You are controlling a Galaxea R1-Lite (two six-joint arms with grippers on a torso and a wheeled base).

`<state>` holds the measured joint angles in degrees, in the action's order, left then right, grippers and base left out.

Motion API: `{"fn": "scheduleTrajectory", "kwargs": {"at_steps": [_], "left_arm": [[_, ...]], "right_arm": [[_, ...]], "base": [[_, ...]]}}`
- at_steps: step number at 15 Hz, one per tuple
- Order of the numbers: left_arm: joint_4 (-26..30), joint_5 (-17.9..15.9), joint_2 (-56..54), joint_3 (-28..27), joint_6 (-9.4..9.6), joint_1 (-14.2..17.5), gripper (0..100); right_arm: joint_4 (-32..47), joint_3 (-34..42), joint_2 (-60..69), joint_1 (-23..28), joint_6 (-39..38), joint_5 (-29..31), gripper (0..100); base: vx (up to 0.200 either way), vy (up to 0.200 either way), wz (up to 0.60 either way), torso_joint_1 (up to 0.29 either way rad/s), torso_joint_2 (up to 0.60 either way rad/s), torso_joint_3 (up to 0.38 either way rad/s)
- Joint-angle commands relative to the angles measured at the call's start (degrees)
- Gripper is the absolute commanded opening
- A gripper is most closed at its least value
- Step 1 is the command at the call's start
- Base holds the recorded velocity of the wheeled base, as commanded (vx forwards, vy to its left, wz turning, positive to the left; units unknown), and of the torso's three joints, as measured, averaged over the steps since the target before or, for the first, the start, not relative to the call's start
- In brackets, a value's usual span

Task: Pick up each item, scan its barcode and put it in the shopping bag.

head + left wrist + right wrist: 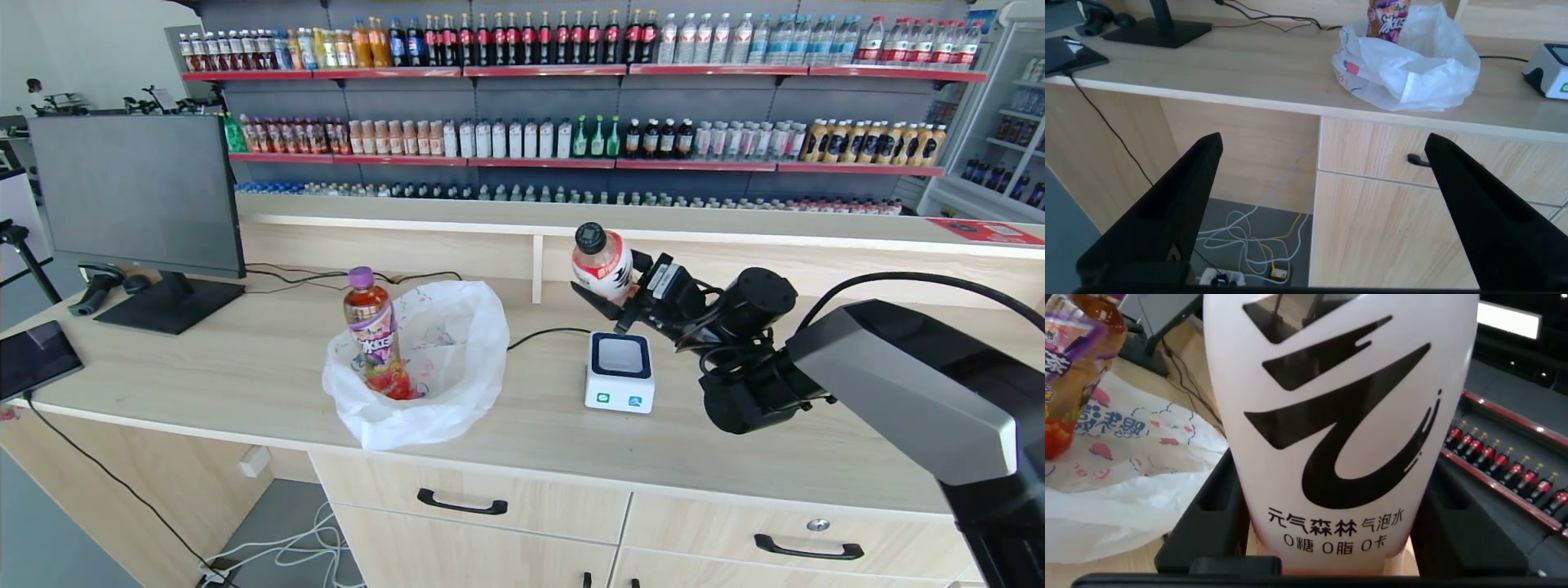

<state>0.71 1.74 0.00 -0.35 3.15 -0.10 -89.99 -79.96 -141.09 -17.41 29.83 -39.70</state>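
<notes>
Left wrist view has the left pincer hanging low in front of the drawers, below the surface edge. Its fingers are spread wide with nothing between them, which I read as parked out of the way while the other arm works. Head view, starting at the left, shows a monitor standing at the back of the surface, apart from the task's things. Next comes the bag, slumped on the surface with its mouth gaping upward so an item can be dropped straight in. A juice bottle stands upright inside it, so that item is likely finished. Just right of the bag sits the scanner, window facing up, near enough that the carry from scan to bag is short. Above and slightly behind it, the right pincer is clamped on the lower body of a white bottle, which is held off the surface with its cap up, leaning a little. Right wrist view confirms the grip, with the white bottle wedged between both fingers and the bag beyond. The bottle seems held there to bring its label to the window. Where the barcode faces I cannot tell.
</notes>
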Motion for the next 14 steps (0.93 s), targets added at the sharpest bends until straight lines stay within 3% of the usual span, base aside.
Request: {"fn": "scheduleTrajectory", "kwargs": {"at_steps": [1, 4, 7, 14], "left_arm": [[0.00, 0.01, 0.00, 0.00, 0.02, 0.01, 100], [0.00, 0.01, 0.00, 0.00, 0.02, 0.01, 100], [0.00, -0.07, 0.00, 0.00, 0.19, 0.01, 100], [0.00, -0.07, 0.00, 0.00, 0.19, 0.01, 100]], "right_arm": [[-0.01, 0.59, -1.11, 0.18, 0.58, -0.64, 0], [-0.01, 1.30, -1.64, 0.18, 2.43, -0.99, 0], [-0.01, 3.84, -2.08, 1.50, 6.38, -5.73, 0], [-0.01, 3.49, -3.84, 2.47, 7.70, -9.07, 0]], "base": [[0.000, 0.000, 0.00, 0.000, 0.00, 0.000], [0.000, 0.000, 0.00, 0.000, 0.00, 0.000], [0.000, 0.000, 0.00, 0.000, 0.00, 0.000], [0.000, 0.000, 0.00, 0.000, 0.00, 0.000]]}}
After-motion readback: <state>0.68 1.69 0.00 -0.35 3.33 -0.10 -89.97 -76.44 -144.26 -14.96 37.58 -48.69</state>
